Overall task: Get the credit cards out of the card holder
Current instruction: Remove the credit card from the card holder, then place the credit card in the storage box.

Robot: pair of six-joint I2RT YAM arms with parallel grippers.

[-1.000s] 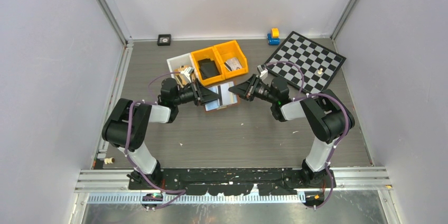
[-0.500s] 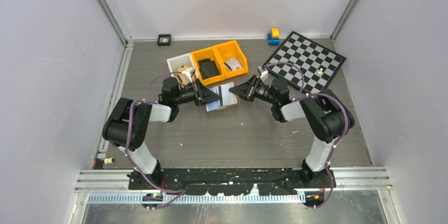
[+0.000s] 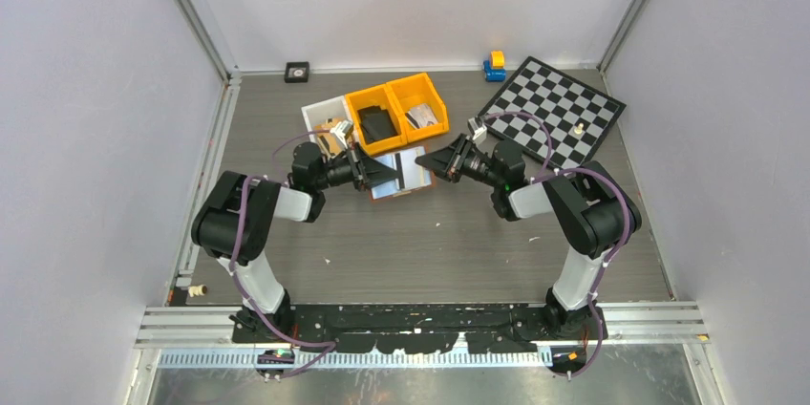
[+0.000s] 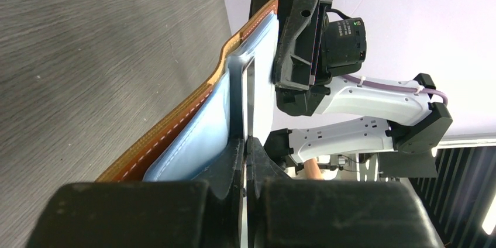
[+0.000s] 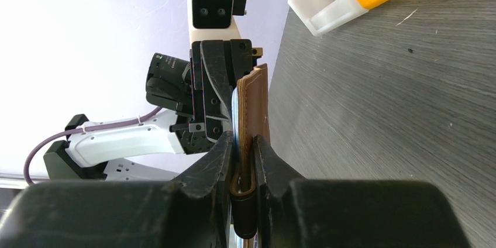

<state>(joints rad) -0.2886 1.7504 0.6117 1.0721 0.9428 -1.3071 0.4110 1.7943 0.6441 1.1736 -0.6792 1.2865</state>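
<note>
The reddish-brown card holder is open, pale blue inside, and hangs above the table between my two grippers. My left gripper is shut on a thin whitish credit card that stands out of the holder's pale blue pocket. Its jaws pinch the card's near edge. My right gripper is shut on the holder's opposite brown edge, with the fold between its fingertips. Any other cards in the holder are hidden.
Two yellow bins and a white bin stand just behind the holder. One yellow bin holds a black wallet-like object, the other a pale card-like item. A chessboard lies at the back right, with a small toy near it.
The left arm's elbow has shifted slightly. The left gripper has just closed on the card, the right gripper keeps its hold and the holder has barely moved.
</note>
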